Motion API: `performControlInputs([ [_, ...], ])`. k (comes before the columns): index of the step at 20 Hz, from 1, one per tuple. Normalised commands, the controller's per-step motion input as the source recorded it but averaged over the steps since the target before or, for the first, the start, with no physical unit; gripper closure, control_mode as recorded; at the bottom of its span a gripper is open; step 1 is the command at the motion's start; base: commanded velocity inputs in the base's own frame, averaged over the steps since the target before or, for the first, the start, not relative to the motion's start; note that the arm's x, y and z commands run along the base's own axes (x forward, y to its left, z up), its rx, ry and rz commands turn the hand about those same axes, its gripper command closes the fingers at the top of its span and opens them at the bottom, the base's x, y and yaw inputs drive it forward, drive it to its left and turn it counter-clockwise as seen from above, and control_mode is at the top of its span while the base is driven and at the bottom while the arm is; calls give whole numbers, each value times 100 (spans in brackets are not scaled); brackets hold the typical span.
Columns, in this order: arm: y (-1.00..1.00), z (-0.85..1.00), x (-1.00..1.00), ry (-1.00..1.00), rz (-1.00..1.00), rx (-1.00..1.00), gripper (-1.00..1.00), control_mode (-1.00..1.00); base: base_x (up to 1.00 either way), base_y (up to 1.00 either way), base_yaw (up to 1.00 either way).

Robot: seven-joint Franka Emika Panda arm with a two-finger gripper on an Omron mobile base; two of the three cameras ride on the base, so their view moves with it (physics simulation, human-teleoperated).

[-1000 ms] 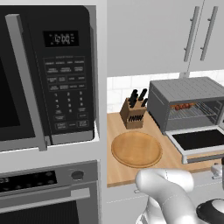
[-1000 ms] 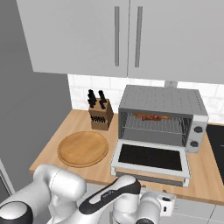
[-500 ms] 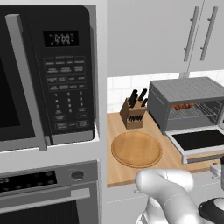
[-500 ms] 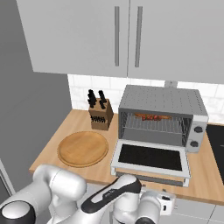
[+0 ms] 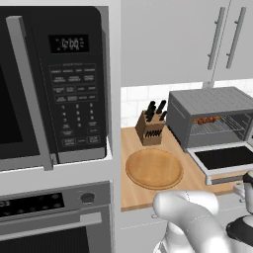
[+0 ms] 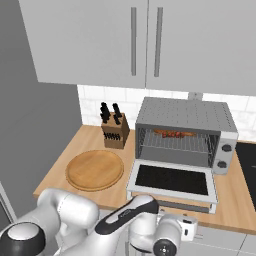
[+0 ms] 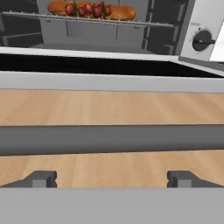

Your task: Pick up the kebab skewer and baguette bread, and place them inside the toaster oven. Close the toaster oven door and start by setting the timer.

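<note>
Both food items are sitting on the rack inside the toaster oven point(image 6: 186, 132): kebab skewer point(image 7: 87, 8) lying against baguette bread point(image 7: 120, 12). Only the arm's shifting vs a sec ago. Tool point(image 7: 111, 178) is hanging low in front of the worktop point(image 7: 109, 107), jaws wide, w/ nothing held. Toaster oven door point(image 6: 172, 180) is lying dropped open; closing it, then timer knob point(image 7: 201, 41), prob next.

The left base view is looking forward and down from behind the arm, taking in the microwave point(image 5: 54, 84) and worktop point(image 5: 133, 190). The right base view is facing the toaster oven point(image 6: 186, 131) squarely; both are sharing it. The hand view is sitting low and close, looking across the toaster oven door point(image 7: 109, 65).
</note>
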Motion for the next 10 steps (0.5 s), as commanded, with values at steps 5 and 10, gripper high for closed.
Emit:
performControlInputs([
  [5, 5, -12, 5, 7, 0, 0, -100, -100, 0, 0, 0],
  [10, 9, -1, 18, 1, 0, 0, -100, -100, 0, 0, 0],
])
